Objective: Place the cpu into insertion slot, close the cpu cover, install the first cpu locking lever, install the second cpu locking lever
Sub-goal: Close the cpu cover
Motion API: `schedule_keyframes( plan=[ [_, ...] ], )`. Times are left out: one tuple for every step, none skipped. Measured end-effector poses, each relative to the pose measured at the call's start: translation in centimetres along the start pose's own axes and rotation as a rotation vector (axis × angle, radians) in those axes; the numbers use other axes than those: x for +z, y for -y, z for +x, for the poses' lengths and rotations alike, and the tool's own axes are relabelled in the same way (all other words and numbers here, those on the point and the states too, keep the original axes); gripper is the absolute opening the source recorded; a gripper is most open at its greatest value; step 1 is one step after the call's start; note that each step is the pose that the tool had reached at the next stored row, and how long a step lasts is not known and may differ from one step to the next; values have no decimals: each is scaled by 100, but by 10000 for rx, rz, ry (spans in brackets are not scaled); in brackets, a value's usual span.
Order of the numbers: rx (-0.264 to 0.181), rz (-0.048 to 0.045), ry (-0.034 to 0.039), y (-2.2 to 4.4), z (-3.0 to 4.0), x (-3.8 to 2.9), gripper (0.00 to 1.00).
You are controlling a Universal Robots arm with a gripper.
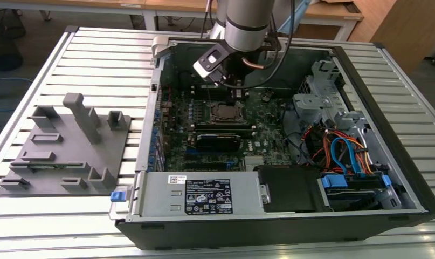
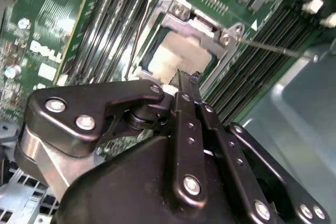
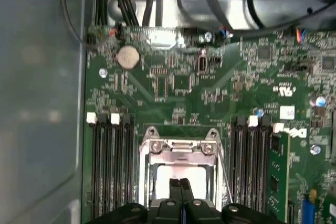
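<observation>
Second wrist view — gripper (image 2: 185,77) pinched closed, over the cpu (image 2: 177,56).

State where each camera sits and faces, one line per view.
Exterior view: above and off the arm, looking down into the open computer case at the motherboard; the arm shows.
First wrist view: on the arm, looking past the shut tool at the cpu framed by the cpu cover.
Second wrist view: on the arm, looking obliquely over the tool's linkage at the cpu.
Shared: both wrist views show tool, cpu, cpu cover.
</observation>
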State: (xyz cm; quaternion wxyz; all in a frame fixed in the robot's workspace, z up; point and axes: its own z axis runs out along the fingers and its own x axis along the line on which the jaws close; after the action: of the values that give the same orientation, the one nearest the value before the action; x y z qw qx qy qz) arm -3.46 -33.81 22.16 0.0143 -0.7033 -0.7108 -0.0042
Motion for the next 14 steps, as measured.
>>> schedule_keyframes(
  plan=[
    [0,0,0,22,0,18,10],
    [-1,0,0,45,0,34,10],
    [-1,1,1,70,0,51,10],
    [-1,0,0,89,-1,67,10],
    [0,0,1,107,-1,82,10],
    [-1,1,1,123,-1,95,10],
    [0,0,1,137,-1,109,10],
    [-1,0,0,158,-1,120,10],
    [-2,1,0,181,-2,127,10],
    [-1,1,0,204,-2,134,10],
    [-1,0,-1,217,-1,140,10],
    [0,-1,-3,226,-1,149,10],
    [0,0,-2,233,-1,160,10],
    [-1,1,-1,237,-2,171,10]
  ],
)
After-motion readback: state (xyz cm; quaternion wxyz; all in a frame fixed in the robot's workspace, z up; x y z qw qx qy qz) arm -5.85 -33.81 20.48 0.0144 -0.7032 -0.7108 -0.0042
